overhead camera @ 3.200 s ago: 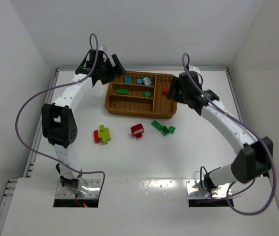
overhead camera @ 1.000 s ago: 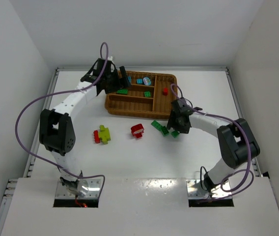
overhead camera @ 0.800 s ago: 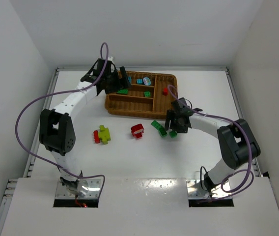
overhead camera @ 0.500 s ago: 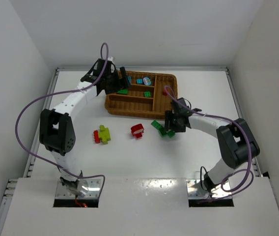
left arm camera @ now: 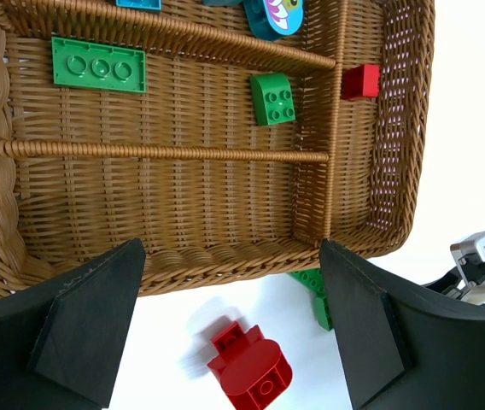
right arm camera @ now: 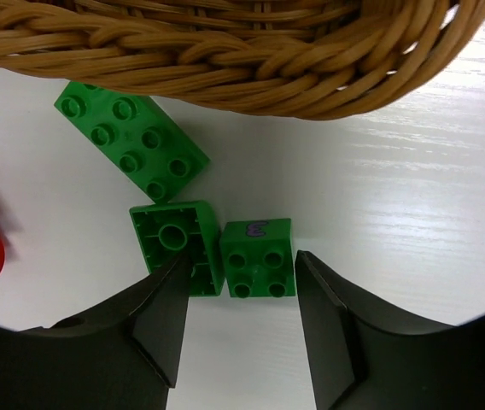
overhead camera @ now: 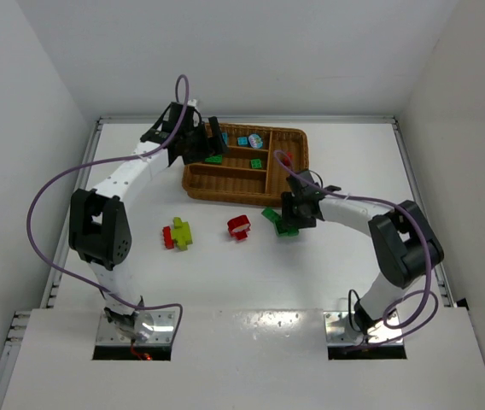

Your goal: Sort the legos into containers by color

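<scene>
Three green legos lie on the table just in front of the wicker tray: a long studded brick, an overturned brick and a small square brick with a purple mark. My right gripper is low over them and open; its fingers flank the overturned and small bricks closely. My left gripper hangs open and empty over the tray's left part. In the containers lie a green plate, a green brick, a red brick and blue pieces.
A red lego sits on the table left of the green ones, and shows in the left wrist view too. Farther left lies a lime-yellow and red cluster. The tray's woven rim runs close behind the green bricks.
My right gripper came down in front of the tray, low over the green bricks, and its jaws narrowed around them. The left arm has held still over the last second.
</scene>
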